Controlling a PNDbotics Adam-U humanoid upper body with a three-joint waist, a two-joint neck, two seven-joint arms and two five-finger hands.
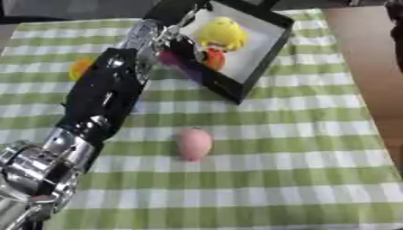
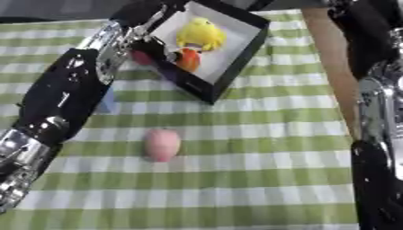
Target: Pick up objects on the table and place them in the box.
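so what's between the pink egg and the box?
Only bare checked tablecloth between the pink egg and the box; the left eye view shows it best.

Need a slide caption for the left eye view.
Left arm reaches to the box holding a yellow toy; a pink egg waits on the checked cloth.

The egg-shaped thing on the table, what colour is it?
Pink. The egg-shaped thing shows best in the left eye view, lying on the green-and-white checked tablecloth.
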